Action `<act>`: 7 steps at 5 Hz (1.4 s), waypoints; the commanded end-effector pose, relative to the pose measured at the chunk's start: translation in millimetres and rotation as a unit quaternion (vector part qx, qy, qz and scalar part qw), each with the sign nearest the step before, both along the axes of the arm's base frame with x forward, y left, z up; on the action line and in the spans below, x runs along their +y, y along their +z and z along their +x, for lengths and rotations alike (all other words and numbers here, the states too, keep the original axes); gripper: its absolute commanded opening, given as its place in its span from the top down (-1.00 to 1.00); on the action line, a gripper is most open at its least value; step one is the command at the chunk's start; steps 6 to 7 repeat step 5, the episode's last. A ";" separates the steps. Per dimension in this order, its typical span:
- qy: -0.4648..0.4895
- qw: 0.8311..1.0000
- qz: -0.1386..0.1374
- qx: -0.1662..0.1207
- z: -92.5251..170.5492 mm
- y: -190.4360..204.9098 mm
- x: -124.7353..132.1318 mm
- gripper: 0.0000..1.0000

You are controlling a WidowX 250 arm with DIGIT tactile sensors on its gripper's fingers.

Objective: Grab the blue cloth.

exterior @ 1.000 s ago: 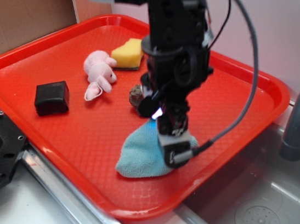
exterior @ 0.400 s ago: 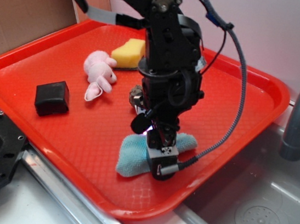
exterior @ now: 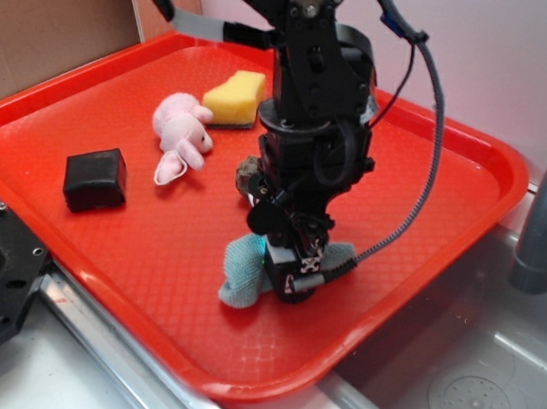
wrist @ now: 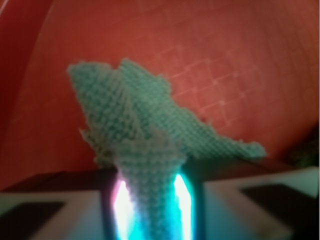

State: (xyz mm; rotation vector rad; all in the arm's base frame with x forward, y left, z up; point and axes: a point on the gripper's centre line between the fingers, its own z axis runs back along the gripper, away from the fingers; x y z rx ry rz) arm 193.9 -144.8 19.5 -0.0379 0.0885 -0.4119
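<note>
Blue cloth [exterior: 241, 271] now bunched into tight wad near front of red tray [exterior: 50, 140], no longer spread flat as moments ago. End effector [exterior: 290, 267] closed on fold, fabric pinched between fingers in wrist view [wrist: 145, 165]. Grasp likely secured; lift remains.

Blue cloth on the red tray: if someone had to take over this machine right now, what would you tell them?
Gripper: shut on the pale teal-blue terry cloth; the wrist view shows a fold of it pinched between the fingers.
Cloth: bunched up under the gripper, near the front edge of the red plastic tray, its lower end apparently touching the tray.
Done: cloth gripped.
Left: lift it clear, if wanted.
Untouched: pink plush toy, yellow sponge, black block.
</note>
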 end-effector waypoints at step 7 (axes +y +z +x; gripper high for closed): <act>0.214 0.971 0.008 -0.108 -11.3 225.6 86.2 1.00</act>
